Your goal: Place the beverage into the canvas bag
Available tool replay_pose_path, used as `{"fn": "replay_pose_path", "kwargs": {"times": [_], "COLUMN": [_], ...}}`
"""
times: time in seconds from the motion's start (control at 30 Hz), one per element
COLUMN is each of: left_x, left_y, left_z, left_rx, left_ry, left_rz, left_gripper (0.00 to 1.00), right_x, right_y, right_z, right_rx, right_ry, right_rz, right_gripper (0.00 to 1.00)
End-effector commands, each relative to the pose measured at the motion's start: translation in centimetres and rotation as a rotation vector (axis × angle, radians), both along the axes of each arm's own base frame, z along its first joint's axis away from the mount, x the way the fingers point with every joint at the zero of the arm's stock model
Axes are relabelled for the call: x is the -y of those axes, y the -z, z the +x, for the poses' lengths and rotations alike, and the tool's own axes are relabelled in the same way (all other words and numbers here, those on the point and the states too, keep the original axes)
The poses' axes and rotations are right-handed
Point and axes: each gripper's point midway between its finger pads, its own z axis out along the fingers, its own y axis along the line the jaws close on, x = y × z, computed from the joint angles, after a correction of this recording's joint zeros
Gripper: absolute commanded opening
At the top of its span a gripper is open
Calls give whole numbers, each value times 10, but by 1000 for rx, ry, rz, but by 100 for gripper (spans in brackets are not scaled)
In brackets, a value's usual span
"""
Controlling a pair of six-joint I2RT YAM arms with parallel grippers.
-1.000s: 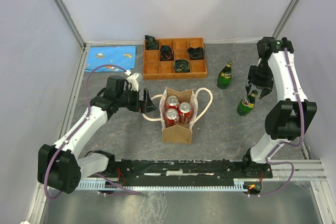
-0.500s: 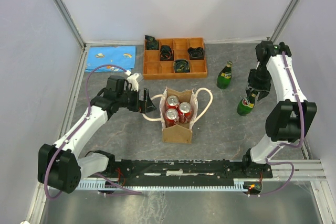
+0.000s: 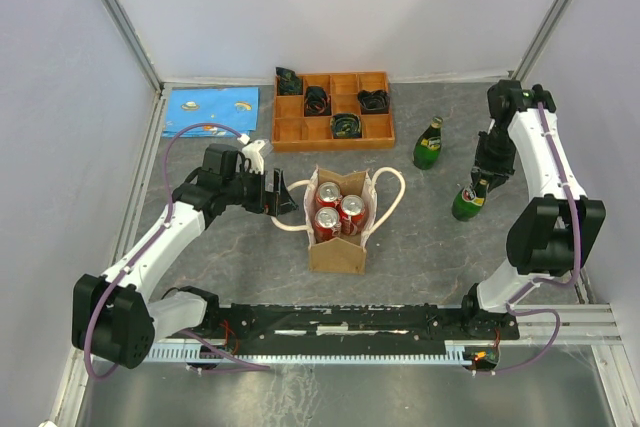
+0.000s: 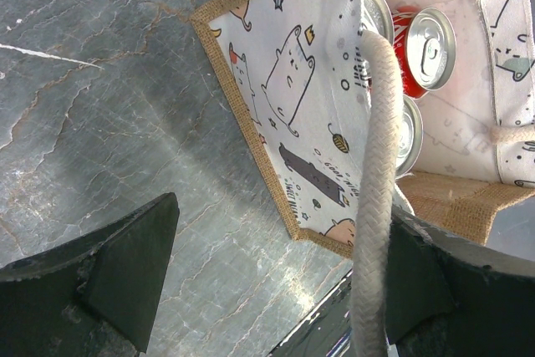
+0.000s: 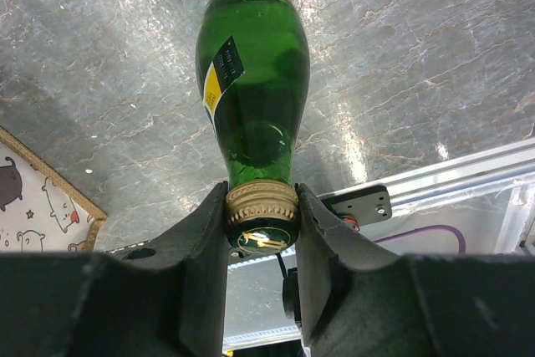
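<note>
– The right gripper (image 5: pixel 261 206) has its two black fingers pressed against the gold cap of a green glass bottle with a yellow-and-dark label (image 5: pixel 251 81), one finger on each side, pinching it at the very top.

– Where does that bottle stand?

– On the grey marbled table (image 3: pixel 420 237), base down, at the right side and well apart from the small tan-brown canvas bag with cream rope handles (image 3: pixel 337 252). In the top view the right gripper (image 3: pixel 484 179) sits directly over the bottle's (image 3: pixel 466 202) neck. A second green glass bottle (image 3: pixel 429 144) stands farther back, free of both arms.

– And the other arm?

– The left gripper (image 3: pixel 278 194) is at the bag's left side with its fingers spread wide. From its wrist camera the left gripper (image 4: pixel 284 215) frames the bag's cat-printed wall (image 4: pixel 284 98), and one thick rope handle (image 4: pixel 376 165) runs down just beside its right finger.

– Anything in the bag?

– Three red drink cans with silver tops (image 3: pixel 339 209) stand inside it, visible through the open mouth.

– What lies behind?

– An orange wooden compartment tray (image 3: pixel 283 131) holding dark items, and a blue printed sheet (image 3: pixel 210 105) to its left.
</note>
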Motion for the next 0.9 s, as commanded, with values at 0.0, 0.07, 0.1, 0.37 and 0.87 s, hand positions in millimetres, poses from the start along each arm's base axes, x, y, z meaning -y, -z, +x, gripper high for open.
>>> {"fn": "replay_pose_path", "kwargs": {"times": [0.0,0.07,0.1,0.37,0.87], "left_x": [5,5,5,5,6], "left_y": [-13,-12,-12,-11,-11], "left_z": [6,7,7,8,9], "left_rx": [43,41,40,38,37], "left_ry": [16,16,16,18,27], "left_rz": [-20,-19,-18,-16,-17], "left_gripper": [95,95,95,95,95], "right_x": [3,3,3,-12,-99], "right_y": [-23,-31,-36,-72,-147], "right_z": [4,4,5,7,19], "right_rx": [93,105,112,122,299], "right_ry": [-14,-17,-19,-70,-240], "right_rz": [-24,-26,-27,-41,62], "right_gripper": [0,0,0,0,0]}}
